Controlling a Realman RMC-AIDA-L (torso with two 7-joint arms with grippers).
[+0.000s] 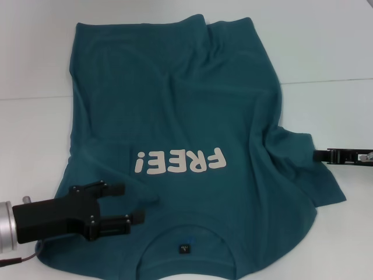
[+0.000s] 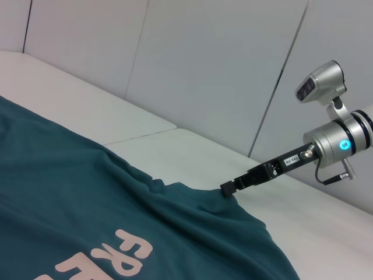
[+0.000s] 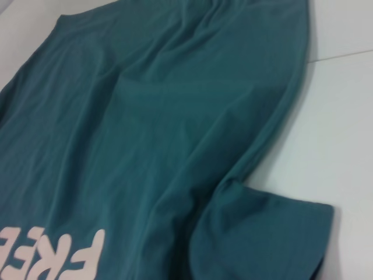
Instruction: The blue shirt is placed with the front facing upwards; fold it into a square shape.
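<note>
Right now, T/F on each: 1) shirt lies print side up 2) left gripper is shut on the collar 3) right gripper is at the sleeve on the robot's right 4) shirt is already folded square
1) True: the blue shirt shows its white lettering face up.
2) False: the left gripper is open above the shirt's shoulder area, beside the collar, holding nothing.
3) True: the right gripper meets the sleeve edge.
4) False: it lies spread out, wrinkled, unfolded.
</note>
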